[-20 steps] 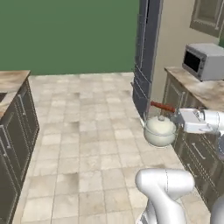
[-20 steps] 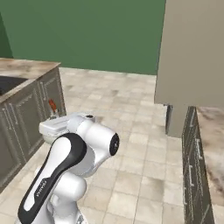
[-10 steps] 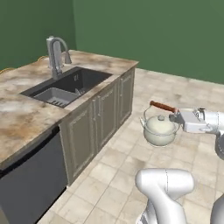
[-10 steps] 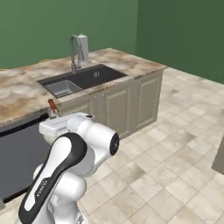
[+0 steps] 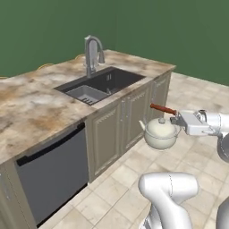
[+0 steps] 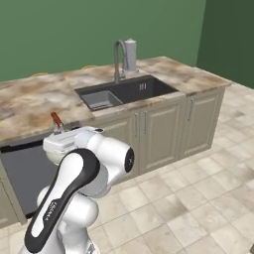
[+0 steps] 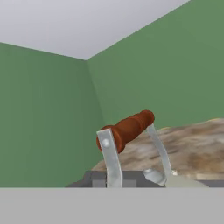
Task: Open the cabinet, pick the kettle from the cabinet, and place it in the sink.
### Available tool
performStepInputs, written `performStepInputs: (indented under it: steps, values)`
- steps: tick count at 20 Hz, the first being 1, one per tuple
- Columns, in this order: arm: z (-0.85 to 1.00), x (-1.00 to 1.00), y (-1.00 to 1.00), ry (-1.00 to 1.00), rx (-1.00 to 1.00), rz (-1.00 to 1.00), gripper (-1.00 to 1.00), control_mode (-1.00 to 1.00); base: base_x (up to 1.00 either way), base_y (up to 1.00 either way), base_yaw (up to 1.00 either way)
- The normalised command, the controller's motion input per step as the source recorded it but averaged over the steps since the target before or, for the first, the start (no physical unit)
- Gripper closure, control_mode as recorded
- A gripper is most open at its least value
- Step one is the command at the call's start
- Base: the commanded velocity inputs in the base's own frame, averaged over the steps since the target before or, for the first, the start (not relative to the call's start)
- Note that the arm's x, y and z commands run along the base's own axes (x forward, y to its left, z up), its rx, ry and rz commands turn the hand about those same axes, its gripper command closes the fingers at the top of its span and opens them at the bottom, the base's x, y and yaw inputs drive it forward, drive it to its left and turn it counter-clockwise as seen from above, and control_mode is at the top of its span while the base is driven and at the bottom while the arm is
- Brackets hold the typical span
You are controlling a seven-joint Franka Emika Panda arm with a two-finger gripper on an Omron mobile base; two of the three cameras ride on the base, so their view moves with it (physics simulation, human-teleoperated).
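The cream-white kettle [image 5: 159, 133] hangs in the air over the tiled floor, to the right of the counter. My gripper [image 5: 175, 117] is shut on the metal bail just below the right end of its reddish-brown wooden handle [image 5: 163, 108]. In the hand view the wooden handle [image 7: 127, 128] sits close up on its wire bail [image 7: 109, 162]. In the right base view my arm covers the kettle's body, and just the handle tip [image 6: 56, 119] sticks out. The dark sink [image 5: 111, 79] with its ribbed tray insert [image 5: 86, 93] and faucet [image 5: 91, 53] lies in the counter, left of and behind the kettle. The wall cabinet is out of view.
A marble counter [image 5: 31, 105] runs along the green wall, over beige low cabinets [image 5: 120, 123] and a dark dishwasher front [image 5: 51, 176]. The counter's right end [image 6: 218, 82] meets open tiled floor [image 6: 198, 198].
The base has turned and driven, so the views now face the sink counter closer up instead of the floor and fridge. The kettle stays held in the same place relative to the arm.
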Motion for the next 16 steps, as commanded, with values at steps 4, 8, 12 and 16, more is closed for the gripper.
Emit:
performStepInputs:
  steps: [4, 8, 12, 16]
  values:
    - [0.0, 0.0, 0.0, 0.0, 0.0, 0.0, 1.0, 1.0, 0.63, -0.17, 0.0]
    - [0.0, 0.0, 0.0, 0.0, 0.0, 0.0, 1.0, 1.0, 0.64, -0.19, 0.01]
    - [0.0, 0.0, 0.0, 0.0, 0.0, 0.0, 1.0, 1.0, 0.65, -0.19, 0.01]
    - [0.0, 0.0, 0.0, 0.0, 0.0, 0.0, 1.0, 1.0, 0.65, -0.18, 0.03]
